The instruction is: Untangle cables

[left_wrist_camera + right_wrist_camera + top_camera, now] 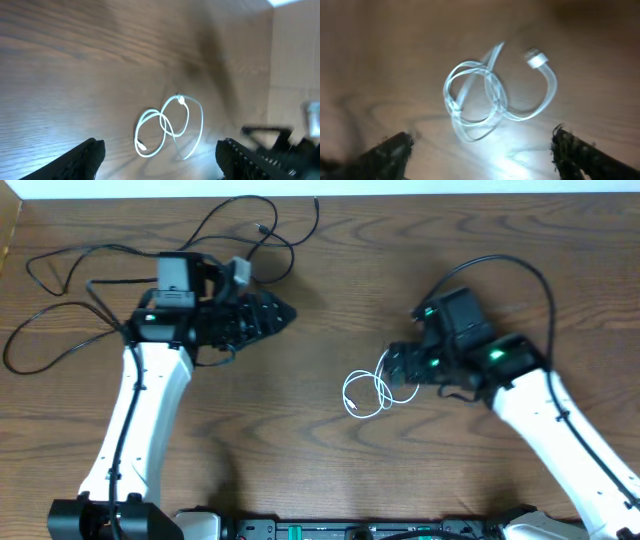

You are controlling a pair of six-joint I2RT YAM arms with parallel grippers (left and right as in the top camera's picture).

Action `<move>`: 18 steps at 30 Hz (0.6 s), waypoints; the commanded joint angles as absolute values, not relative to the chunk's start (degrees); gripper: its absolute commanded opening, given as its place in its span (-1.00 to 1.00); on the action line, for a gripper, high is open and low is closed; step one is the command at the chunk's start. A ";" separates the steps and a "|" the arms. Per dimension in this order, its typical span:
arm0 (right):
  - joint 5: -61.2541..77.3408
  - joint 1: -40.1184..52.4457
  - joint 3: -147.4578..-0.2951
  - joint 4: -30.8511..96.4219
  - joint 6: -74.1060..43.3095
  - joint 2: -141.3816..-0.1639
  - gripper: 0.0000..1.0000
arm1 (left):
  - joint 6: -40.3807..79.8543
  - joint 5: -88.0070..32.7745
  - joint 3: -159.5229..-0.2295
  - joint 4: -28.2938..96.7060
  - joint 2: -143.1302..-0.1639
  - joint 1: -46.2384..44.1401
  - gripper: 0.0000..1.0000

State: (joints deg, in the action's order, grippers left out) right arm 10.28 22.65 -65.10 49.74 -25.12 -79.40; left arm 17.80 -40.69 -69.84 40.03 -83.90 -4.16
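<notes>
**A:** Why is the white cable (365, 392) lying alone in the middle of the counter (330, 260)?

**B:** It's sitting clear of the others in a few overlapping loops, so I'm guessing it's the one being dealt with now. The right pincer (393, 372) is hovering just beside it, jaws spread wide and gripping nothing, probably moving off after letting it go.

**A:** And the left pincer (285, 312)?

**B:** It's pointing across at the same cable from well apart. It's also gaping and holding nothing. The black cables (262, 227) are sprawling around the left arm, towards the counter's far left corner.

**A:** How many are you counting?

**B:** One white cable, with both plugs showing. I'm counting two black ones, though they're looping around and seem to be running under the arm, so I can't be sure.
</notes>
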 commanded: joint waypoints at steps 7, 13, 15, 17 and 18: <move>9.34 3.90 -69.21 55.81 -25.19 -79.29 0.99 | 17.52 -34.85 -69.43 39.48 -90.52 -20.84 0.54; 9.34 1.93 -69.17 56.64 -25.19 -79.29 0.99 | 18.37 -34.89 -69.43 35.42 -98.08 -30.68 0.23; 9.34 1.93 -69.14 56.62 -25.17 -79.31 0.98 | 18.37 -34.87 -69.43 34.98 -99.13 -32.29 0.22; 9.34 1.98 -69.14 56.62 -25.19 -79.31 0.99 | 18.37 -34.87 -69.43 34.24 -99.77 -33.69 0.22; 9.34 1.96 -69.14 56.62 -25.19 -79.31 0.98 | 18.35 -34.85 -69.43 33.78 -100.01 -34.50 0.23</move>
State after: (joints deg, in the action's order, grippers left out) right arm 9.34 2.20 -68.27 56.45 -25.17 -79.44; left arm 18.22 -35.59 -69.82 34.54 -99.48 -32.93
